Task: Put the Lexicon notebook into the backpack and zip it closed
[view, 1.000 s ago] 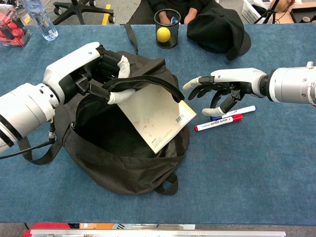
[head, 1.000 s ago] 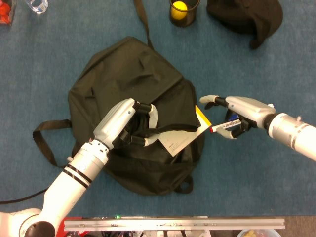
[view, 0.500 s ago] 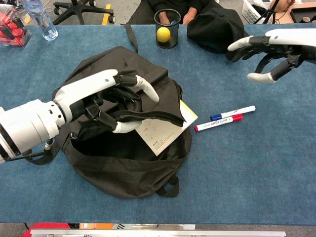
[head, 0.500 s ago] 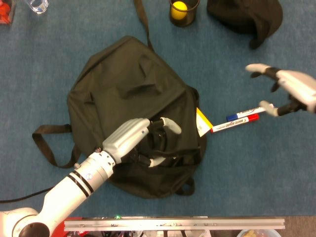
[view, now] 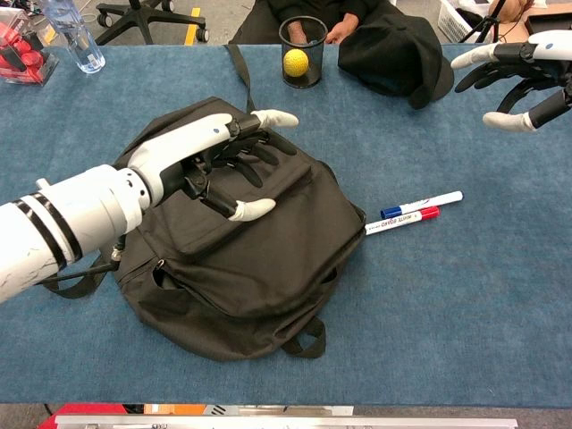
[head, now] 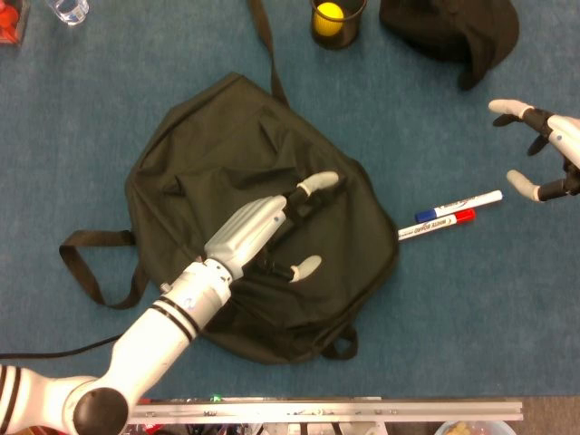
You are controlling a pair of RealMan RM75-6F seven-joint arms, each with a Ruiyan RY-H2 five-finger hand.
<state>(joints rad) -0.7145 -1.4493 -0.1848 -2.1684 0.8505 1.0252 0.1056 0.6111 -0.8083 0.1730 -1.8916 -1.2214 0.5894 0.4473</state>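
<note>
The black backpack (head: 208,154) (view: 268,259) lies flat in the middle of the blue table, its top flap down. No notebook shows in either view; the flap covers where it lay. A small gap in the opening shows at the bag's left side (view: 159,268). My left hand (head: 272,227) (view: 210,161) hovers above the backpack with its fingers spread and holds nothing. My right hand (head: 548,154) (view: 518,76) hovers at the far right edge, well away from the bag, its fingers apart and empty.
Two markers (head: 449,216) (view: 411,213), one blue-capped and one red-capped, lie just right of the bag. A mesh cup with a yellow ball (head: 335,18) (view: 299,54) and a black cloth item (head: 449,36) (view: 393,54) sit at the back. A water bottle (view: 76,36) stands far back left.
The left hand let go of the raised flap, which dropped and now covers the notebook; the hand now hovers spread over the bag. The right hand drew away to the far right.
</note>
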